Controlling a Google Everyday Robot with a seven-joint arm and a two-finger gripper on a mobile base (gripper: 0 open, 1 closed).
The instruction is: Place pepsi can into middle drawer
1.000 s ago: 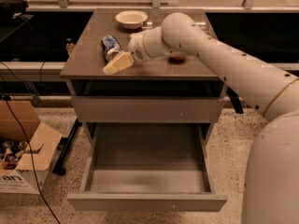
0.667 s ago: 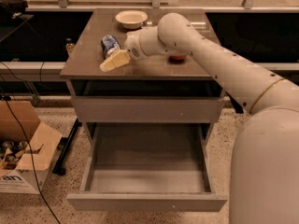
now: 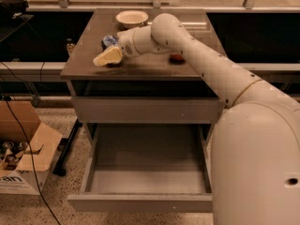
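Camera view: my gripper [image 3: 108, 56] hangs low over the brown cabinet top [image 3: 150, 68], upper left of centre; wide or narrow, I cannot tell. The small blue aluminium pepsi can [image 3: 109, 41] sits just above it in frame, close or touching, unclear; its long axis I cannot make out. My arm sweeps up from lower right, bends near the cream bowl [image 3: 132, 18], wrist pointing left. The grey middle drawer [image 3: 140, 203] stands open at bottom centre, well apart from the can.
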